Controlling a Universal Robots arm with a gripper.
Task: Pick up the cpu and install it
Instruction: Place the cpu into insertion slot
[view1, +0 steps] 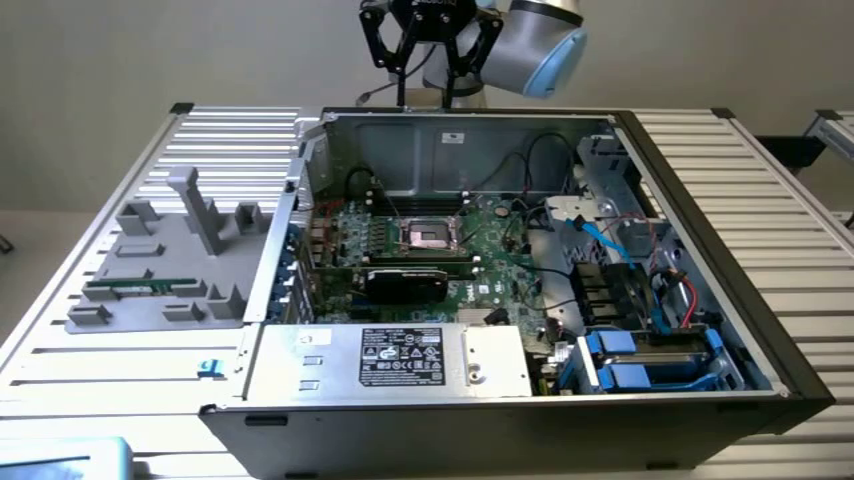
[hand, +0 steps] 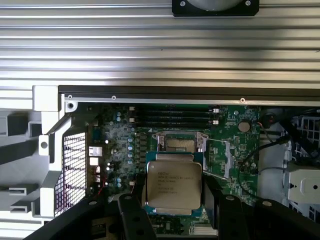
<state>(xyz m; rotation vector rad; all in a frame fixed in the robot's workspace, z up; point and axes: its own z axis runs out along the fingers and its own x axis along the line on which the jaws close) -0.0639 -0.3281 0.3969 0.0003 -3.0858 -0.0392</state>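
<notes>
Nearest the exterior camera, the case (view1: 441, 440) lies open on the slatted counter (view1: 781, 190). Its power supply (view1: 400, 358) runs along the near edge, with blue drive bays (view1: 641, 362) toward the exterior view's right. Beside the case, on the exterior view's left, a grey tray (view1: 107, 245) holds a green memory stick (view1: 134, 289). Further in, a black card (view1: 407, 283) stands on the green board (view1: 501, 270), and just behind it is the metal-framed socket (view1: 434, 235). Beyond that, above the case's far wall, the end effector (view1: 430, 50) hangs well clear of the board. In the wrist view its black fingers (hand: 131, 212) stand on either side of the cpu (hand: 173, 181). They appear to press against two opposite edges, so the end effector is clamped on the chip, though the contact itself lies in shadow. The cpu is level in the air, its silver top facing the wrist camera, and it partly covers the socket below. The memory slots (hand: 172, 115) lie past the socket.
</notes>
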